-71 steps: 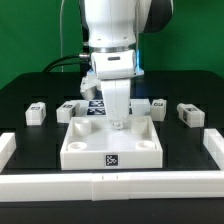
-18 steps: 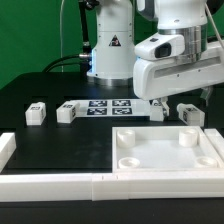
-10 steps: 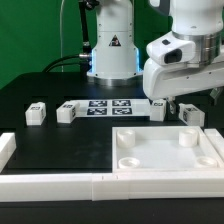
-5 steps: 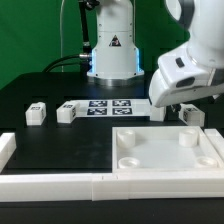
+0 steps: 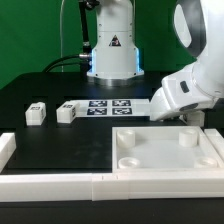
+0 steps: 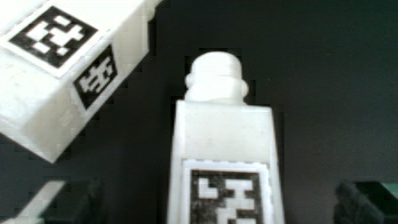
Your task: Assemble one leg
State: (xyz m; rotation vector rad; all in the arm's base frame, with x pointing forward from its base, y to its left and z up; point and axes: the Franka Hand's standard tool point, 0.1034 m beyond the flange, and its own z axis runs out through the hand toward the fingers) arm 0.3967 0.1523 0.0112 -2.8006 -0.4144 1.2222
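Wrist view, legs: two. The centred leg [image 6: 228, 150] lies tag-up between the fingers; a tilted leg [image 6: 71, 70] near it is cut off at the edge.
Exterior view, legs: two more, an outer leg [image 5: 36, 113] and an inner leg [image 5: 67, 113], beside the marker board [image 5: 108, 106].
Panel: one white panel [image 5: 165, 150].
Gripper [image 6: 205, 205]: jaws spread, clear of the centred leg; tips blurred.
Hidden: the arm [image 5: 185, 92] covers the gripper's legs in the exterior view.

The marker board [image 5: 108, 107] is seen flat on the black table [image 5: 50, 138]. A leg [image 5: 67, 113] is set just beside its end on the exterior view's left, and another leg [image 5: 36, 113] is set farther out. The panel [image 5: 168, 150] is laid in front of the board, toward the exterior view's right. The arm [image 5: 185, 92] is held tilted at the board's other end.
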